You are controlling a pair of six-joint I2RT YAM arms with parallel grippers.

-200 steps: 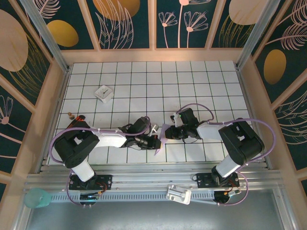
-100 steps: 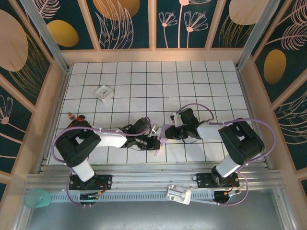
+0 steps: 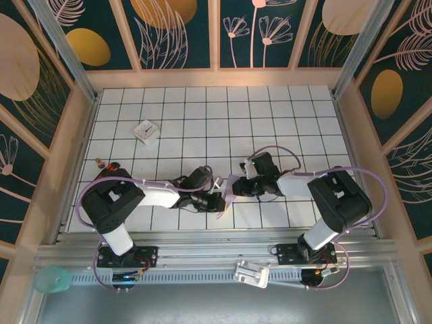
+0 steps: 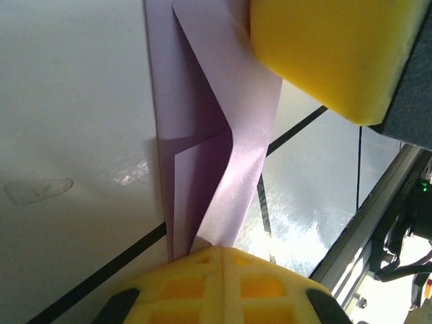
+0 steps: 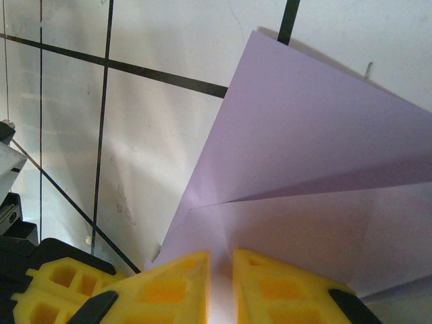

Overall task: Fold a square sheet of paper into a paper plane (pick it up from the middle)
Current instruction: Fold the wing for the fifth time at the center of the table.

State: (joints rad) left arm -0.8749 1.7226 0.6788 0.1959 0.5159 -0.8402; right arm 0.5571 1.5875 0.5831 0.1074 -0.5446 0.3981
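Where the two arms meet at the near middle of the desk (image 3: 270,115), the paper (image 3: 228,192) lies between them. The left gripper (image 3: 217,201) is clamped fully shut on its nearer part. The right gripper (image 3: 237,187) rests over the farther part, its jaws almost closed. The lavender paper is folded into overlapping layers with sharp diagonal creases.

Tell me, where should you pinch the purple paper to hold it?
Probably by its folded edges, coming in sideways from both ends. The purple paper is folded into flat layers, so a thin edge slips neatly between two fingers. The left gripper is shut on an edge like that.
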